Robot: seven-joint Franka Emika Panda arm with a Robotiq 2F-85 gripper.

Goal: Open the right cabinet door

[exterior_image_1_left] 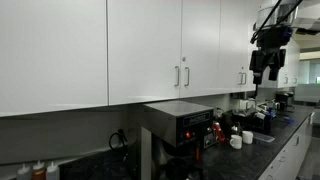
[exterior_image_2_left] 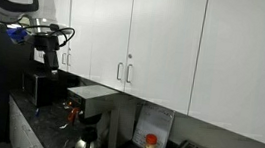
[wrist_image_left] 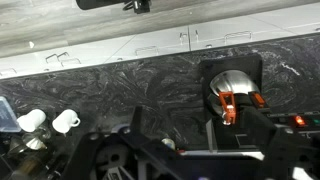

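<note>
Door: right cabinet door shut, above the coffee machine.
Fingers: well apart from it; they are fully open.
Next: I'd straddle its handle squarely, then swing outward.

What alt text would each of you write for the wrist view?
A dark marbled countertop, seen from above, fills the picture. Two white cups sit at the left and a black appliance with a silver and orange top sits at the right. The dark gripper crosses the bottom edge.
</note>
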